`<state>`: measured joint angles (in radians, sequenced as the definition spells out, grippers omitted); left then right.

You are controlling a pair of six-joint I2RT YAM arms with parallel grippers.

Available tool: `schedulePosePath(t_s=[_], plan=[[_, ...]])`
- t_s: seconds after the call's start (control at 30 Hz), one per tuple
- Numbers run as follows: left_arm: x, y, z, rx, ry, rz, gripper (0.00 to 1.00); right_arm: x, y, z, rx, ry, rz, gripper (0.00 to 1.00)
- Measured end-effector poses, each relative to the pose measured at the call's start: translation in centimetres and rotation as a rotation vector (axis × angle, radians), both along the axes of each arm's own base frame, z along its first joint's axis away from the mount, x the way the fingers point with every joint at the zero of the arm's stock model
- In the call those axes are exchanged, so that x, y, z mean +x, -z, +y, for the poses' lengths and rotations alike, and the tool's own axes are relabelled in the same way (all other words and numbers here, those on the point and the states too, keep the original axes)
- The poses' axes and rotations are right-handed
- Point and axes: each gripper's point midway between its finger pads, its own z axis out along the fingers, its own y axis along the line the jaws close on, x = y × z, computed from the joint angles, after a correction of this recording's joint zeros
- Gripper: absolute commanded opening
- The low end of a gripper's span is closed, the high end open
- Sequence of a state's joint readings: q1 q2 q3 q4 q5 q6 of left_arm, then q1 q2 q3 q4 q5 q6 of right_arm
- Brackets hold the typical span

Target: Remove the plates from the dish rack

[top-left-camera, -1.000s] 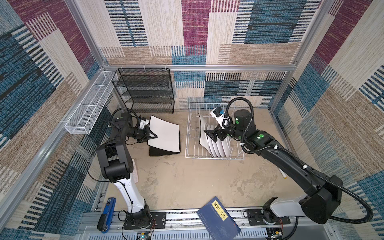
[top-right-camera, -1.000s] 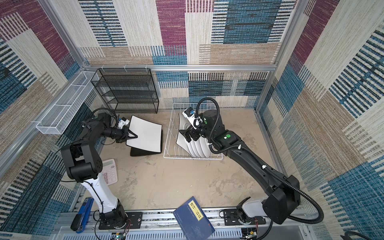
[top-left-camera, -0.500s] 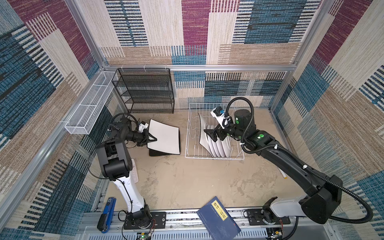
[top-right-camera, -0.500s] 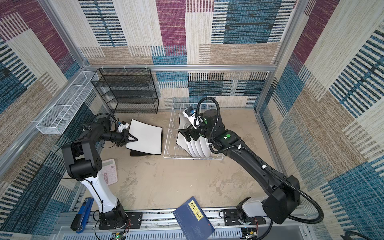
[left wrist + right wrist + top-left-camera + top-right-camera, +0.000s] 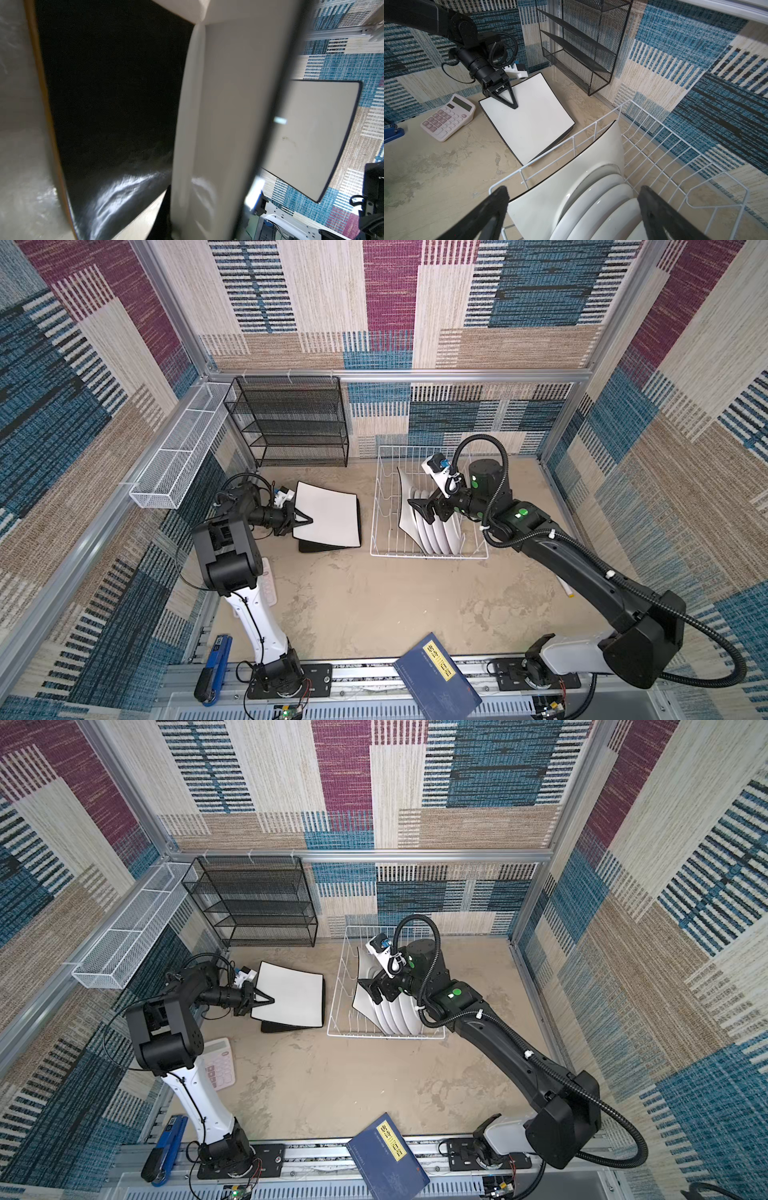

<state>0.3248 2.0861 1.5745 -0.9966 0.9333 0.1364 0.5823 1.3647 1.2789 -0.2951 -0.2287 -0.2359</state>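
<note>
Left tool (image 5: 305,520): pinching edge of large square white plate with black edge (image 5: 328,516), held low and tilted over second square plate (image 5: 320,548) on table (image 5: 374,605) (contact between the two not determinable).
Right tool (image 5: 573,190): spread wide, empty, directly above white open-wire dish rack (image 5: 428,556).
Upright square plate (image 5: 550,197) and round white plates (image 5: 602,207) stand on edge below, rims up.
Right tool nearer; straight descent likely required.

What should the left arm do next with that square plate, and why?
Probably ease the square plate down flat, then let go. The left pincer is shut on its edge, and it hangs tilted over a second plate lying on the table beside the rack, so it looks like the drop-off spot.
</note>
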Motion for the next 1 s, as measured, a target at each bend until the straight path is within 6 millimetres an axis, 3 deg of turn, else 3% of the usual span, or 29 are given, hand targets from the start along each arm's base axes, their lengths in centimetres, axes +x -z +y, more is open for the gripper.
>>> schedulePosePath(t_s=[0.3,0.57,0.77,1.0], plan=[[0.1,0.7,-0.1,-0.029,0.0,0.025,0.16,0.0,0.2,0.1,0.001,-0.007,0.003,0.99],[-0.4,2.9,1.3,0.045,-0.007,0.076,0.34,-0.2,0.1,0.0,0.003,-0.007,-0.001,0.99],[-0.3,3.0,1.8,0.067,-0.011,0.077,0.39,-0.2,0.0,0.0,0.004,-0.006,-0.001,0.99],[-0.3,3.4,2.0,0.083,-0.013,0.086,0.54,-0.2,0.0,0.0,0.007,-0.006,0.002,0.99]])
